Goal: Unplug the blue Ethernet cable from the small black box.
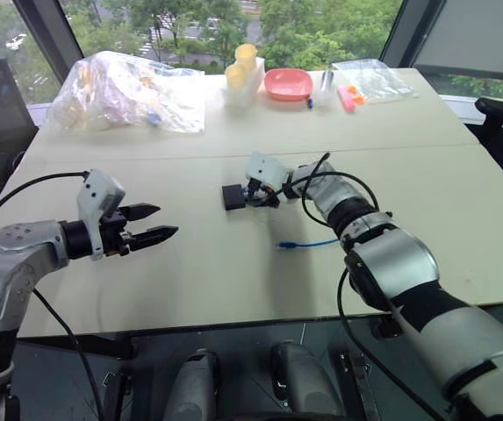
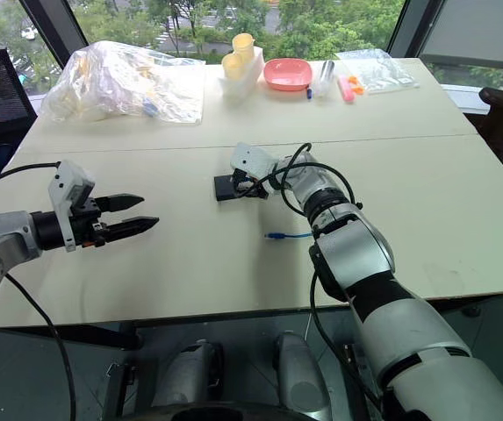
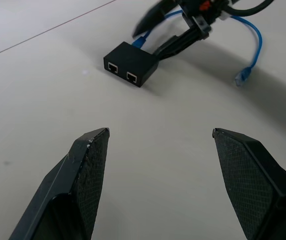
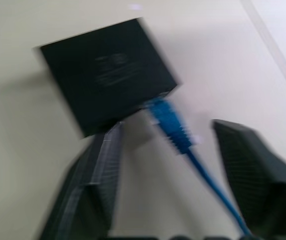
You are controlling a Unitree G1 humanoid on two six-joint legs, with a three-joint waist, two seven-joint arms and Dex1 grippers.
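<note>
The right hand [image 4: 165, 145] has its fingers apart, straddling the plug of the blue Ethernet cable [image 4: 170, 122], which is seated in the small black box [image 4: 105, 75] mid-counter [image 1: 233, 281]. The left wrist view shows the box's two ports facing the left hand [image 3: 157, 145], whose fingers are wide apart. The head views show the cable's free end pointing left in the middle of the counter.

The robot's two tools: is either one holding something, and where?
Nothing is held yet. The right tool straddles the blue Ethernet cable at its plug; the left tool is open.
</note>
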